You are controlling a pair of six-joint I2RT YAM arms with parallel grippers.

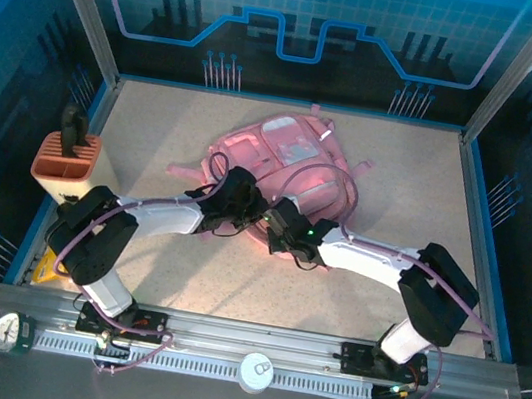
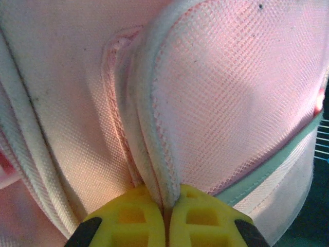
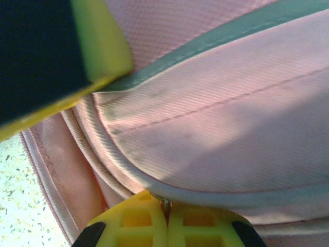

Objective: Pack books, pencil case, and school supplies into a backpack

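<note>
A speckled worktop (image 1: 385, 279) inside a blue-lit enclosure carries the pink backpack (image 1: 289, 153), which lies flat near its middle. An orange slotted holder (image 1: 64, 163) stands off at the left edge. Both arms meet at the bag's near rim. The left pincer (image 2: 165, 203) is pressed together on the piped seam (image 2: 154, 154) beside a mesh panel (image 2: 231, 92). The right pincer (image 3: 167, 207) is pinching the trim of a neighbouring fabric flap (image 3: 216, 134). Gripping two separate lips looks meant to pull the mouth apart so things can go in.
</note>
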